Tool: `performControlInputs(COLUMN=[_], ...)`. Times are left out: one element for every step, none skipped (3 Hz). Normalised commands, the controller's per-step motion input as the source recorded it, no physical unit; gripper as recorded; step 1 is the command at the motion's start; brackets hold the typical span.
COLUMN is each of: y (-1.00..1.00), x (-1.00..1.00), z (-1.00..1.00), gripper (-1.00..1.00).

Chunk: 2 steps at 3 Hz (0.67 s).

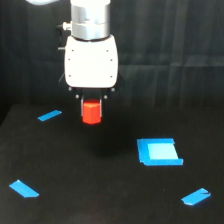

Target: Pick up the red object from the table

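The red object [91, 112] is a small red-orange block held between the fingers of my gripper [91, 111], below the white gripper body. It hangs above the black table [100, 190], clear of the surface, with a faint shadow under it. The gripper is shut on the block; its dark fingers show at the block's two sides.
A blue square patch [159, 152] lies on the table toward the exterior view's right. Blue tape strips lie at the left back [49, 115], the left front [24, 188] and the right front [196, 197]. A dark curtain hangs behind.
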Motion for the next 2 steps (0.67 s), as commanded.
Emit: performControlInputs(y=[0.15,0.02], x=[0.06,-0.02], z=[0.08,0.12], gripper=[-1.00,-0.98])
